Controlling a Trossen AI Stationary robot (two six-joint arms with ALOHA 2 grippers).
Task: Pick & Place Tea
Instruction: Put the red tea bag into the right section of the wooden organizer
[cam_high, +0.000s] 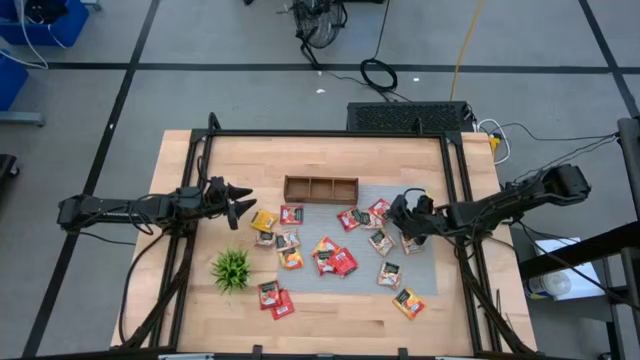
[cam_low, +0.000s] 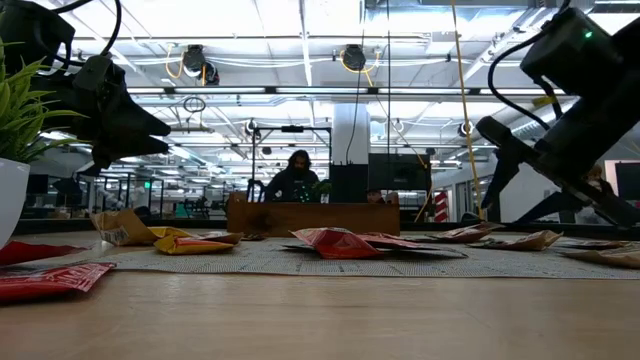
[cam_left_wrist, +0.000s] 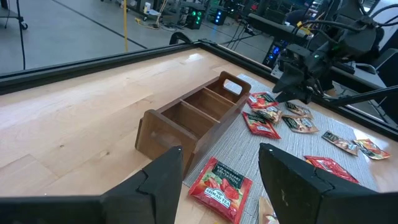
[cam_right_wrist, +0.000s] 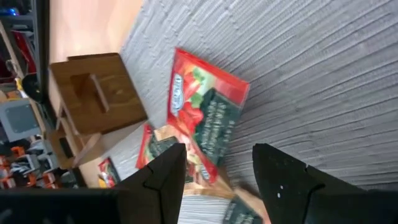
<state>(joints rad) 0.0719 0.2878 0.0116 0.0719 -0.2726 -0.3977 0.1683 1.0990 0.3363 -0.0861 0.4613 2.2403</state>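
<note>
Several small tea packets, red, orange and yellow, lie flat and scattered on a grey mat (cam_high: 425, 275). One is a red packet (cam_right_wrist: 208, 112) just ahead of my right gripper. A wooden tray (cam_high: 320, 188) with three compartments stands at the mat's far edge. My right gripper (cam_high: 397, 213) hangs open above the mat's right part, tipped downward over the red packets (cam_high: 378, 210), touching nothing. My left gripper (cam_high: 245, 203) waits open near the table's left side, pointing at the tray (cam_left_wrist: 193, 118), with a red packet (cam_left_wrist: 221, 186) on the mat below it.
A small green plant (cam_high: 232, 268) in a white pot stands near the front left. A black frame (cam_high: 455, 190) runs around the tabletop. Bare wood lies left of the mat and behind the tray. A person (cam_low: 297, 175) sits beyond the table's far edge.
</note>
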